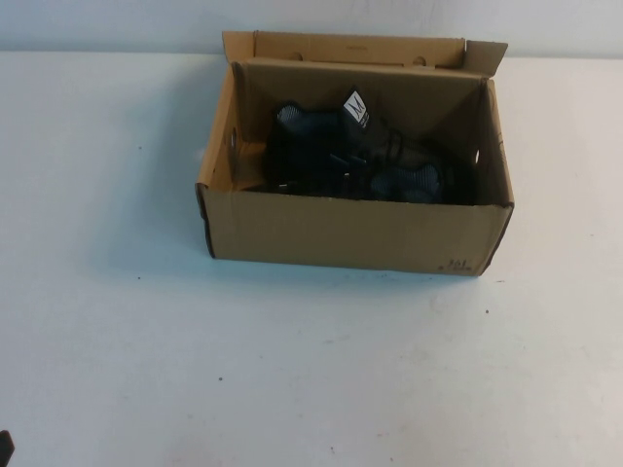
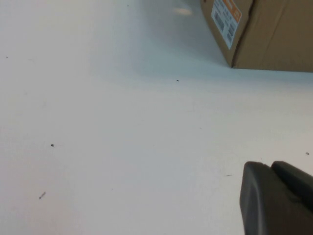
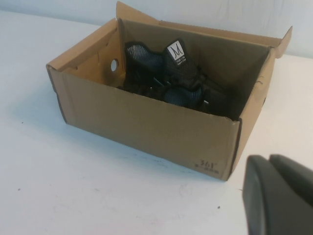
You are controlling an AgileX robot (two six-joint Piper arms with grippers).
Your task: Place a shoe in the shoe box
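Note:
The brown cardboard shoe box (image 1: 350, 233) stands open at the table's middle, its flap lid raised at the back. A black mesh shoe (image 1: 331, 146) lies inside it, with its white tongue tag (image 1: 356, 107) up. A second black shoe (image 1: 414, 180) lies beside it in the box. Both also show in the right wrist view: the box (image 3: 146, 122) and the tagged shoe (image 3: 161, 68). My left gripper (image 2: 269, 165) is shut and empty, low over the table to the left of the box (image 2: 274, 34). My right gripper (image 3: 268, 159) is shut and empty, well away from the box.
The white table (image 1: 292, 370) spreads wide around the box. A white-and-orange label (image 2: 226, 17) is on the box's left end wall. A dark bit of my left arm (image 1: 5, 449) shows at the front left corner.

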